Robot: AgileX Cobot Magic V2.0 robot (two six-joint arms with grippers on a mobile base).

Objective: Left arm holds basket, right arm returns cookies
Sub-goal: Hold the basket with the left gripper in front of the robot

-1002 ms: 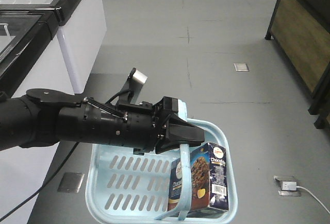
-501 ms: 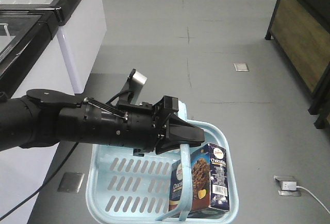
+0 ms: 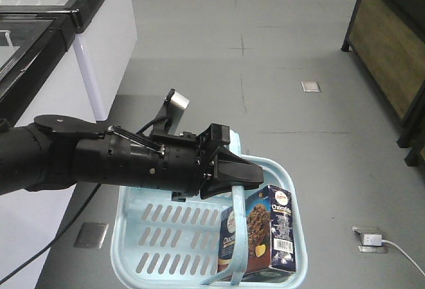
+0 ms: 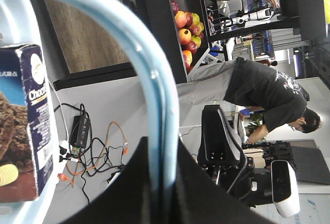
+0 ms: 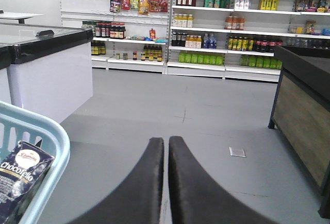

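Over grey floor (image 3: 279, 63), basket (image 3: 126, 202) hangs.

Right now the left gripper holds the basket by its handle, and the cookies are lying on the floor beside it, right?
No. The left gripper does hold the basket by its handle, but the cookies stand inside the basket, not on the floor. The front view shows it.
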